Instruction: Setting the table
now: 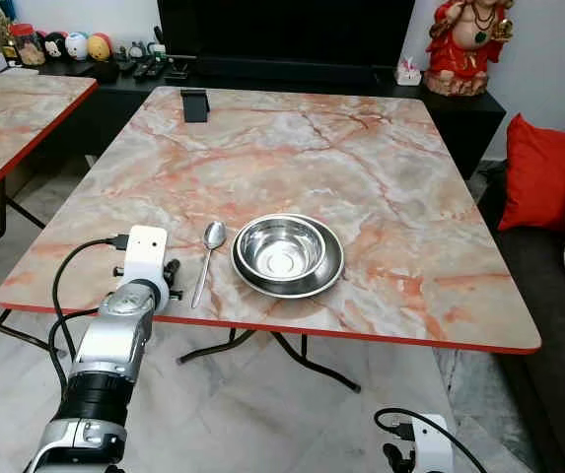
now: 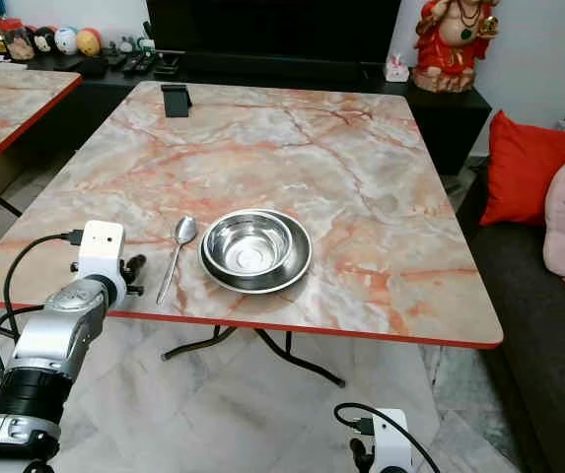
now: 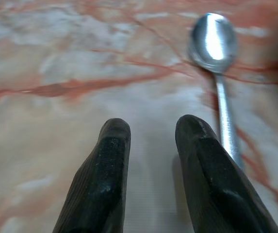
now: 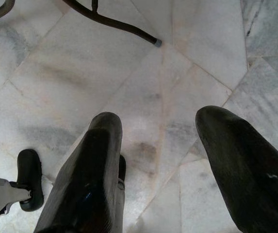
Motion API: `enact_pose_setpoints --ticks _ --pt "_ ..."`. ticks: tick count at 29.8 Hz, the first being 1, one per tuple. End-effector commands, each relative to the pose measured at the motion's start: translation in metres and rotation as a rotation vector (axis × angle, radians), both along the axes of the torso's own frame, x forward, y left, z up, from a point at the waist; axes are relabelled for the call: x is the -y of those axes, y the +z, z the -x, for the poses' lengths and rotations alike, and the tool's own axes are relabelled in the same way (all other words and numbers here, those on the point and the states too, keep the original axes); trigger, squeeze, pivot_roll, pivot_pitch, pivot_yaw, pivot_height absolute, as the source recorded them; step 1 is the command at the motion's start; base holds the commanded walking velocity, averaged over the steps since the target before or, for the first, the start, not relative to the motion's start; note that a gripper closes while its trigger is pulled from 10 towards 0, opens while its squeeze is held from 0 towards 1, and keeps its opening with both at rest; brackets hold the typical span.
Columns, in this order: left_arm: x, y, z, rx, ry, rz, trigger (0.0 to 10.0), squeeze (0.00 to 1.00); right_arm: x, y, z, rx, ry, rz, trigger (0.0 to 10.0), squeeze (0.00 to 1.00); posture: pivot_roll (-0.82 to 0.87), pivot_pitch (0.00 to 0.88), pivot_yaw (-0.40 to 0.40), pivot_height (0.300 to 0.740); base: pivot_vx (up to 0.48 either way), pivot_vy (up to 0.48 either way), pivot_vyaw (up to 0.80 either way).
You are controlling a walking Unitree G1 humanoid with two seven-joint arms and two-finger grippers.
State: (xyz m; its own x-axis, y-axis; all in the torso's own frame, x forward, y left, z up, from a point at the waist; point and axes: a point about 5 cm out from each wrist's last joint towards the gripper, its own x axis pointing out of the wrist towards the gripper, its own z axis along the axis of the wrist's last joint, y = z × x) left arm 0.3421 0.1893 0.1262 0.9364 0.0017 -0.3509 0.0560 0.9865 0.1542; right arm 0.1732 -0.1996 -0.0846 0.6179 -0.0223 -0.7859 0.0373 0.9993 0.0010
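Observation:
A steel bowl (image 1: 287, 254) sits on a steel plate near the front edge of the marble-patterned table (image 1: 292, 158). A steel spoon (image 1: 206, 258) lies just left of it, its bowl end pointing away from me. My left gripper (image 3: 151, 128) hovers low over the tabletop at the front edge, a little left of the spoon's handle (image 3: 226, 126). Its fingers are open with nothing between them. My right gripper (image 4: 160, 121) hangs open below table height over the tiled floor, holding nothing.
A small black stand (image 1: 194, 104) sits at the table's far edge. A second marble table (image 1: 6, 118) stands to the left. To the right is a sofa with a red cushion (image 1: 543, 172). Behind is a dark console with a red statue (image 1: 464, 44). Folding table legs (image 4: 114, 22) cross the floor.

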Motion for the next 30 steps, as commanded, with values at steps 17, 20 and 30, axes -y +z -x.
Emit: enact_pose_setpoints --ticks 17,20,30 --pt "0.0075 -0.0013 -0.0003 -0.048 -0.083 -0.004 10.0 0.0 0.0009 -0.0011 0.0022 -0.013 -0.007 -0.003 10.0 0.0 0.02 0.0 -0.056 0.74 0.0 0.0 0.0" --pt "0.0071 -0.0023 -0.0008 -0.053 -0.07 -0.01 10.0 0.0 0.0009 -0.0011 0.0022 -0.013 -0.007 -0.003 10.0 0.0 0.02 0.0 -0.056 0.74 0.0 0.0 0.0" --pt "0.0055 -0.0076 0.0007 -0.085 -0.059 -0.043 10.0 0.0 0.0008 -0.0011 0.0023 -0.012 -0.006 -0.002 10.0 0.0 0.02 0.0 -0.056 0.74 0.0 0.0 0.0"
